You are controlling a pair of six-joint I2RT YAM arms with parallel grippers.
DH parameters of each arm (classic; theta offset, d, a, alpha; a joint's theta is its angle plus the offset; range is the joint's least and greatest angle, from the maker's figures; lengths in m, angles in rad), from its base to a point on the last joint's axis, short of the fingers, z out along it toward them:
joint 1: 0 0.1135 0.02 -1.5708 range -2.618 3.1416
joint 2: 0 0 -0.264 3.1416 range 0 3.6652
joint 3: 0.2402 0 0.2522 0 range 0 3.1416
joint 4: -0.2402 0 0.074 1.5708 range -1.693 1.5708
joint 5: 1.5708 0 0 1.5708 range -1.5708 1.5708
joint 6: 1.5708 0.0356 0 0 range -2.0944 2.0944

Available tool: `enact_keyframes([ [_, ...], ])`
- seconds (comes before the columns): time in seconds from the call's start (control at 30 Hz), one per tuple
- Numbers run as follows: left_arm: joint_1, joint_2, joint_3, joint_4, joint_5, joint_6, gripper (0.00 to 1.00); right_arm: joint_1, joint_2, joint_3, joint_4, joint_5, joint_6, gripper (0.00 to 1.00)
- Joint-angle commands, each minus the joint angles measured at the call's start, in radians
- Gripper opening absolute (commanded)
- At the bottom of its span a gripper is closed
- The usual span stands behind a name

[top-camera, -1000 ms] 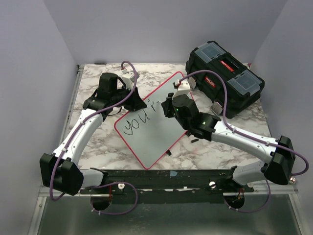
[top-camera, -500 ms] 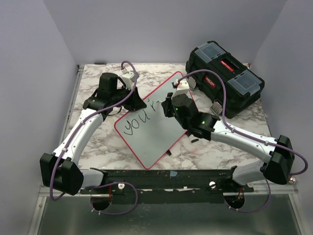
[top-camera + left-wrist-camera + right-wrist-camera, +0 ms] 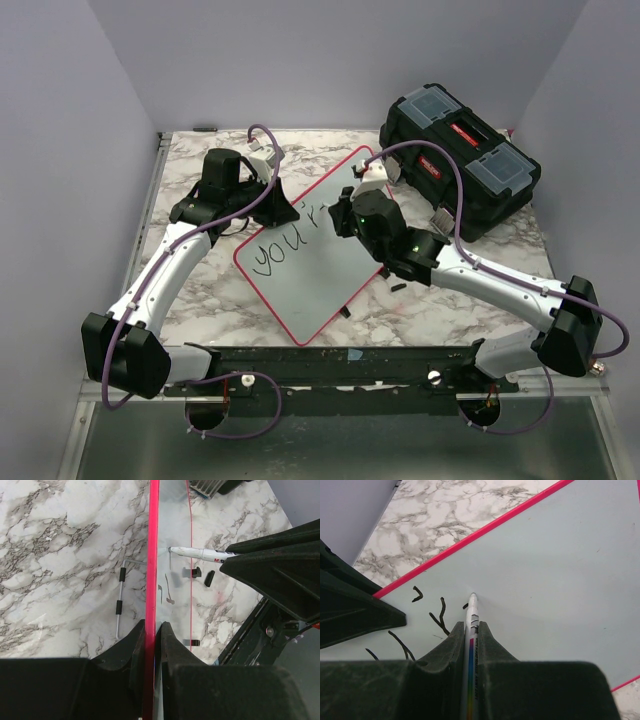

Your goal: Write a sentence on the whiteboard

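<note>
- Whiteboard (image 3: 310, 290): stands skewed, propped up at a slant above the marble table (image 3: 215, 300), with its long edges running from 7 to 1 o'clock in the top view, a placing within reach of both arms; the black toolbox (image 3: 460, 170) stands apart at its 2 o'clock
- Left gripper (image 3: 151, 628): jaws narrowed onto the red rim (image 3: 150, 555), one finger on either side, at the board's 10 o'clock edge; judged to be a steadying grip, so that the board does not slide under pen pressure
- Right gripper (image 3: 471, 628): closed on the marker (image 3: 471, 611), which projects toward 12 o'clock in the wrist view; whether the tip touches the white surface cannot be told
- Sentence (image 3: 285, 245): only "you'r" is legible, on the upper board; the nearest strokes lie at 9 o'clock of the tip and blank board at 3 o'clock, where writing would likely go on
</note>
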Motion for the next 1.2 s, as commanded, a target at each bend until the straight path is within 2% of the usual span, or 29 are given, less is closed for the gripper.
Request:
enact_keyframes([
  [0.0,-0.021,0.006,-0.019,-0.04,-0.028,0.08,0.0,-0.003,0.028,0.001,0.042,-0.081,0.007,0.01],
  [0.23,-0.021,0.005,-0.017,-0.043,-0.039,0.083,0.0,-0.004,0.01,-0.036,0.045,-0.143,0.022,0.01],
  [1.17,-0.021,0.0,-0.016,-0.045,-0.041,0.085,0.0,-0.004,-0.046,-0.128,-0.055,-0.088,0.072,0.01],
])
